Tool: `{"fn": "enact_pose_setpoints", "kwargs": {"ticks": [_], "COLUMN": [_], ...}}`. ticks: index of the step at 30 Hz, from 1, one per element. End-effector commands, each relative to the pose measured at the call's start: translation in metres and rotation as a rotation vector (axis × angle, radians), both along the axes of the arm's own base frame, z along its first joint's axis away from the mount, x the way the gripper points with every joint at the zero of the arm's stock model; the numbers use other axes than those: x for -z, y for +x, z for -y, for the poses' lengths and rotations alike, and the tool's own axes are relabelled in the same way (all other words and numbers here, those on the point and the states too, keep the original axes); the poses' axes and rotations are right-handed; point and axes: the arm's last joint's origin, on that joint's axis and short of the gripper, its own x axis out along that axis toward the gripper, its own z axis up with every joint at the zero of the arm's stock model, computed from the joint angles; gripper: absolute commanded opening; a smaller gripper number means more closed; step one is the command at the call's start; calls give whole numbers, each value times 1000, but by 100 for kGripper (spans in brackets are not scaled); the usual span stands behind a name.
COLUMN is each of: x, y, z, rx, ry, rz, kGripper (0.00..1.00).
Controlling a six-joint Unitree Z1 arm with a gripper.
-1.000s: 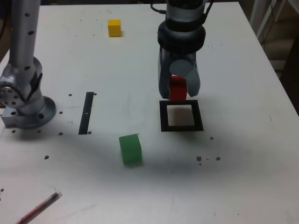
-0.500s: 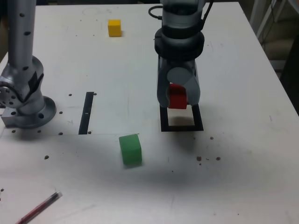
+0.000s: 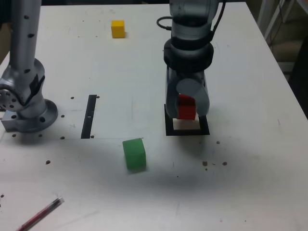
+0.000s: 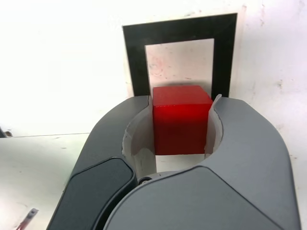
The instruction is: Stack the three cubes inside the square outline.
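Note:
My gripper [image 3: 186, 109] is shut on the red cube [image 3: 186, 108], which hangs just above the square outline [image 3: 187, 130]. In the wrist view the red cube [image 4: 181, 125] sits between the two grey fingers [image 4: 229, 125], with the black square outline [image 4: 135, 57] and its pale centre directly beyond it. The green cube [image 3: 134, 153] rests on the table toward the exterior view's left of the outline, nearer the front. Far back on the table lies the yellow cube [image 3: 118, 28]. The gripper covers the outline's back edge in the exterior view.
The arm's grey base [image 3: 25, 103] stands at the exterior view's left. A narrow black strip [image 3: 89, 116] lies between the base and the outline. A red pen [image 3: 41, 214] lies near the front left corner. The table's right edge [image 3: 288, 91] borders darker floor.
The gripper has carried the red cube forward and down, from behind the outline's back edge to over its pale centre. The green and yellow cubes have not moved.

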Motion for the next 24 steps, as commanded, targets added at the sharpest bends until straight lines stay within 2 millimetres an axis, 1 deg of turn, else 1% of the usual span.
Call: {"fn": "enact_pose_setpoints", "kwargs": {"ticks": [1, 11, 13, 18, 24], "x": [6, 19, 22, 25, 20], "y": [1, 0, 1, 2, 0], "z": [0, -1, 0, 0, -1], "rx": [-3, -21, -23, -24, -24], "ry": [4, 22, 21, 20, 32], "rz": [-15, -22, -22, -21, -3], "kGripper": [29, 32, 36, 51, 55]}}
